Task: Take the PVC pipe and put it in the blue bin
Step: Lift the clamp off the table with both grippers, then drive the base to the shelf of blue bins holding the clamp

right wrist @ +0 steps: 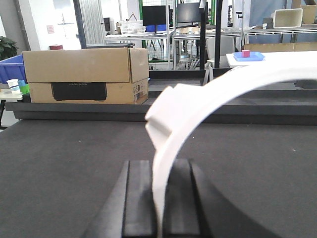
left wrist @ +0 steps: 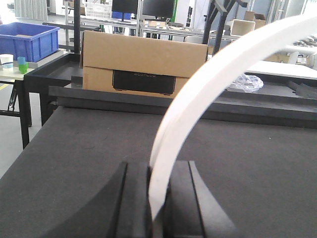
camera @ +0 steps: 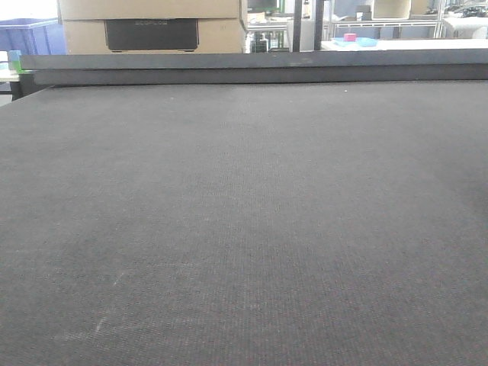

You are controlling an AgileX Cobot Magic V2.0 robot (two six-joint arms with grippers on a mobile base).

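Note:
The left wrist view shows my left gripper (left wrist: 158, 167) shut on the wall of a white curved PVC pipe (left wrist: 198, 94), which arcs up and to the right above the black table. In the right wrist view my right gripper (right wrist: 162, 167) is shut on a white curved PVC pipe (right wrist: 218, 91) with a stepped collar, also arcing up to the right. The blue bin (left wrist: 28, 39) stands on a side table beyond the table's far-left corner, and its corner shows in the front view (camera: 30, 34). Neither gripper nor any pipe appears in the front view.
A cardboard box (left wrist: 143, 67) stands behind the table's raised back rim (left wrist: 148, 96). Small cups (left wrist: 20, 63) sit beside the bin. A pink cube on a blue tray (right wrist: 245, 54) lies on a white bench at the far right. Shelving and monitors fill the background.

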